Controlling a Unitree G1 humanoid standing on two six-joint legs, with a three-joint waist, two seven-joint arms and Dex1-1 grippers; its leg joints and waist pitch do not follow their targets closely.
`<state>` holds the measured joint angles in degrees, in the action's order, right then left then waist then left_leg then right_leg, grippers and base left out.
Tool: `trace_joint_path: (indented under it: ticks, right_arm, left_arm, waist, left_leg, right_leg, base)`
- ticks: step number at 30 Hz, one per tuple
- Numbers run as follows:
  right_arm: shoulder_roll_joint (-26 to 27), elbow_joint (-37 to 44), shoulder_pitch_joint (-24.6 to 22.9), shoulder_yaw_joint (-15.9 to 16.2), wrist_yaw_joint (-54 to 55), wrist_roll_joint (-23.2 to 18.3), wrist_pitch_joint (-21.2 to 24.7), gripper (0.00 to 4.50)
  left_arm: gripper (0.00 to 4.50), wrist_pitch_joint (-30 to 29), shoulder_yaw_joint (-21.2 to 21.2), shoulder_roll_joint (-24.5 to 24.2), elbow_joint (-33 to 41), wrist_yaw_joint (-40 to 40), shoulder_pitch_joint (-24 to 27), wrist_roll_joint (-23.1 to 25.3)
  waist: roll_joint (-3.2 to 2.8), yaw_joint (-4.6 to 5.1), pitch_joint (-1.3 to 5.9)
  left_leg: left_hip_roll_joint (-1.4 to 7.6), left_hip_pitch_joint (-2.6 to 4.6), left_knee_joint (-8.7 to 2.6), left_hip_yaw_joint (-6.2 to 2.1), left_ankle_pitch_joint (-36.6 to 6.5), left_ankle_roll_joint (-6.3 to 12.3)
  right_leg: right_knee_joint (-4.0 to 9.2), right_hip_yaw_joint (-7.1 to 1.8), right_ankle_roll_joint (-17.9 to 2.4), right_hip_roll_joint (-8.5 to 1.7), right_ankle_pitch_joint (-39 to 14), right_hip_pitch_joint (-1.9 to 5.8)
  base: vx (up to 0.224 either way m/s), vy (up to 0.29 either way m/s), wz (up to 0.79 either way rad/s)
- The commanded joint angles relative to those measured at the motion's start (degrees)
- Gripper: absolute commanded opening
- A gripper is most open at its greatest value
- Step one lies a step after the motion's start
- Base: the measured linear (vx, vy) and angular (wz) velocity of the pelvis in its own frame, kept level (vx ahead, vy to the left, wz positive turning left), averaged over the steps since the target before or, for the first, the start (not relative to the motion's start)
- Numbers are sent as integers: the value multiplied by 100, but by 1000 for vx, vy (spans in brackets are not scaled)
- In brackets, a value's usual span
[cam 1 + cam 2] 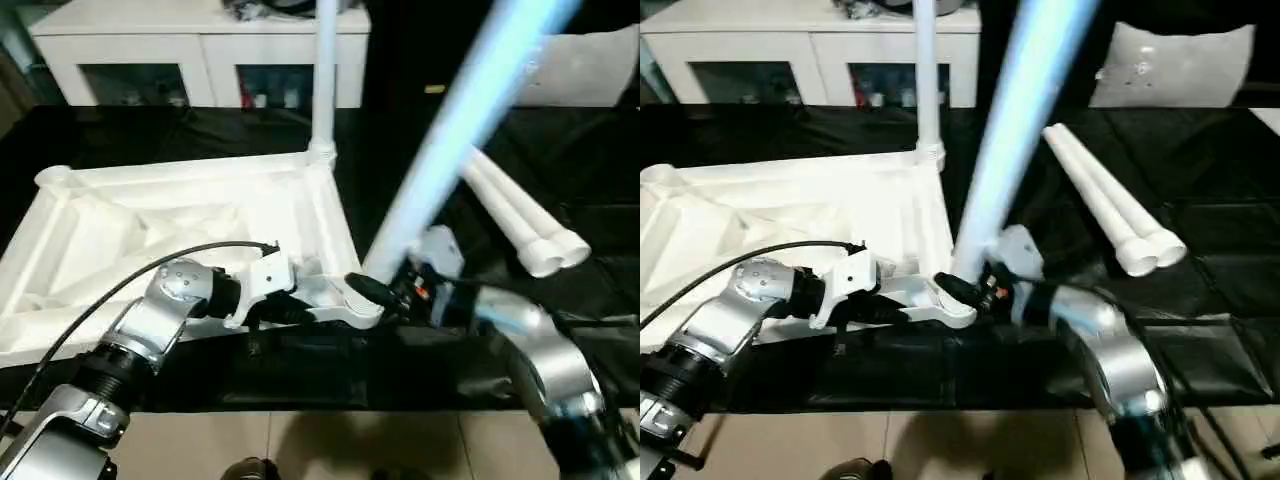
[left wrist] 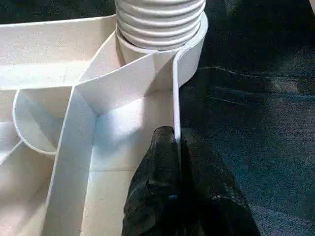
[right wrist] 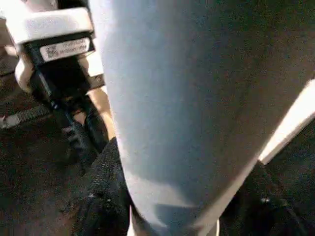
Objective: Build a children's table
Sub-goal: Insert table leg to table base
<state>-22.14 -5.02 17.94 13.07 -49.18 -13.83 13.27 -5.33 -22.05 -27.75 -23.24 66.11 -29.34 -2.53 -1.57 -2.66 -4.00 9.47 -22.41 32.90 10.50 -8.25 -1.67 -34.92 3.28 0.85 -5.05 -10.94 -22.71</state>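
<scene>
I had the right gripper (image 1: 400, 285) clenched on a leaning leg (image 1: 470, 120), left gripper (image 2: 174, 162) pinching the tabletop (image 1: 200, 215) rim at lower centre. Cross-threading risk from that tilt.

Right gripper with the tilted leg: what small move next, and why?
Probably turn the leg upright in its socket, then twist. The threads sit in the socket but the leg leans, while the left gripper pinches the tabletop wall.
</scene>
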Motion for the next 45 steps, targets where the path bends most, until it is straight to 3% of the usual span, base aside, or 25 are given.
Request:
trace_joint_path:
  ticks: [1,4,6,8,10,12,13,14,15,16,17,19,20,22,23,24,27,32,33,34,36,37,40,41,45]
  right_arm:
    - [-96,-519,-261,508,-314,241,467,189]
    - [-225,-574,-213,747,-707,252,585,189]
    - [-270,-562,-240,861,-865,267,633,188]
    - [-270,-502,-287,887,-887,236,684,188]
    - [-233,-419,-364,847,-816,163,758,188]
    - [-203,-405,-394,812,-774,107,801,188]
    - [-163,-409,-427,768,-705,86,831,188]
    - [-156,-410,-432,761,-694,83,836,188]
    - [-148,-409,-439,750,-682,74,846,188]
    - [-112,-407,-466,702,-632,35,889,188]
    - [-112,-407,-466,702,-632,35,889,188]
    - [-84,-412,-474,665,-604,4,925,188]
    - [-61,-393,-481,622,-582,-18,969,188]
    - [-61,-393,-481,622,-582,-18,969,188]
    - [-31,-366,-477,587,-556,-47,1018,188]
    - [-4,-359,-467,561,-529,-62,1046,188]
    - [73,-372,-426,500,-430,-97,1122,188]
    - [418,-770,-191,250,134,75,1021,188]
    - [473,-834,-149,213,238,112,986,188]
    - [562,-935,-80,155,405,177,928,188]
    - [694,-1025,7,53,594,220,870,188]
    - [727,-1043,28,22,633,227,864,188]
    - [806,-1162,164,-31,825,335,760,188]
    - [831,-1198,202,-49,878,359,734,188]
    - [881,-1308,356,-27,922,426,696,188]
  left_arm:
    - [0,89,102,-82,172,34,-35,41]
    - [0,127,104,-73,101,34,-121,63]
    - [0,169,135,-29,-38,-28,-253,94]
    - [0,209,171,26,-188,-106,-385,114]
    - [0,276,221,102,-436,-264,-589,165]
    - [0,334,252,150,-610,-362,-727,196]
    - [0,438,298,209,-864,-464,-930,218]
    - [0,454,305,218,-904,-480,-962,222]
    - [0,471,316,229,-957,-496,-1007,223]
    - [0,545,363,275,-1188,-565,-1203,227]
    - [0,545,363,275,-1188,-565,-1203,227]
    - [0,614,400,303,-1398,-588,-1381,228]
    - [0,737,405,294,-1666,-596,-1579,279]
    - [0,737,405,294,-1666,-596,-1579,279]
    - [0,830,419,284,-1884,-585,-1727,303]
    - [0,890,428,277,-2028,-573,-1817,315]
    - [0,884,424,236,-2094,-380,-1822,269]
    - [0,288,424,-24,-1213,98,-1098,22]
    - [0,139,459,-43,-1007,14,-958,2]
    - [0,-112,521,-70,-662,-148,-725,-26]
    - [0,-548,631,-101,-9,-455,-326,-44]
    - [0,-640,656,-102,126,-523,-243,-50]
    - [0,-1397,812,-32,1205,-1023,320,45]
    - [0,-1611,837,-11,1525,-1145,478,98]
    - [0,-2494,701,263,2935,-1549,1102,378]
  waist:
    - [-12,-6,163]
    - [-3,8,136]
    - [-54,-1,132]
    - [-22,-10,128]
    - [-76,-29,84]
    - [-26,-46,75]
    - [-179,-78,-8]
    - [-92,-41,-29]
    - [-78,-56,-39]
    - [-190,-54,-88]
    - [-133,-31,-75]
    - [-197,-17,-113]
    - [-304,-30,-114]
    - [-279,-6,-154]
    - [-292,7,-181]
    - [-357,11,-217]
    - [-369,-4,-220]
    - [-292,-2,-210]
    - [-239,16,-220]
    - [-271,18,-218]
    - [-253,53,-199]
    - [-285,66,-191]
    - [-246,69,-158]
    - [-252,92,-186]
    - [-188,84,-173]
  left_leg:
    - [345,231,-479,-257,-3379,-306]
    - [346,251,-504,-269,-3542,-321]
    - [352,228,-536,-258,-3372,-283]
    - [356,229,-549,-211,-3149,-194]
    - [346,230,-557,-214,-3189,-187]
    - [339,271,-550,-217,-3304,-200]
    - [333,296,-565,-264,-3500,-256]
    - [318,319,-569,-236,-3631,-244]
    - [315,411,-551,-286,-3887,-308]
    - [304,432,-556,-307,-3998,-317]
    - [309,421,-580,-340,-4037,-319]
    - [323,393,-650,-386,-4192,-336]
    - [321,400,-666,-393,-4223,-355]
    - [339,454,-706,-403,-4471,-382]
    - [365,396,-764,-426,-4552,-401]
    - [372,414,-828,-417,-4798,-432]
    - [370,430,-876,-387,-4913,-471]
    - [353,315,-838,-459,-4429,-491]
    - [332,288,-784,-455,-4004,-397]
    - [348,247,-760,-464,-3556,-335]
    - [382,188,-785,-464,-3342,-342]
    - [384,190,-802,-448,-3370,-354]
    - [388,238,-777,-372,-3286,-346]
    - [387,199,-778,-360,-3142,-314]
    - [362,282,-689,-306,-3022,-187]
  right_leg:
    - [688,-271,-706,-390,-3444,-10]
    - [687,-275,-684,-378,-3382,-12]
    - [663,-285,-798,-370,-2946,16]
    - [651,-307,-972,-350,-2439,30]
    - [660,-301,-1000,-362,-2584,27]
    - [710,-303,-901,-378,-2975,20]
    - [755,-299,-742,-413,-3509,-20]
    - [844,-279,-625,-367,-3785,-49]
    - [889,-233,-490,-389,-4179,-58]
    - [907,-209,-427,-391,-4319,-77]
    - [928,-155,-380,-397,-4336,-6]
    - [951,-93,-323,-405,-4280,46]
    - [943,-93,-339,-413,-4208,53]
    - [999,-29,-369,-382,-4036,49]
    - [957,-15,-415,-396,-3819,110]
    - [979,28,-399,-348,-3811,101]
    - [919,59,-469,-387,-3602,140]
    - [908,-5,-468,-592,-4002,198]
    - [982,-35,-465,-647,-4200,179]
    - [970,-65,-537,-691,-4132,209]
    - [872,-64,-691,-626,-3683,234]
    - [835,-66,-759,-561,-3403,222]
    - [785,-122,-976,-512,-2892,169]
    - [751,-132,-1058,-513,-2760,182]
    - [798,-188,-962,-507,-3284,134]
  base:
    - [0,0,0]
    - [0,0,0]
    - [0,0,0]
    - [0,0,0]
    - [0,0,0]
    - [0,0,0]
    - [0,0,0]
    - [0,0,0]
    - [0,0,0]
    - [0,0,0]
    - [0,0,0]
    - [0,0,0]
    - [0,0,0]
    - [0,0,0]
    - [0,0,0]
    - [0,0,0]
    - [0,0,0]
    - [7,-2,-4]
    - [32,-11,-20]
    - [32,-11,-20]
    - [23,-1,-21]
    - [19,4,-21]
    - [0,0,0]
    - [0,0,0]
    - [0,0,0]
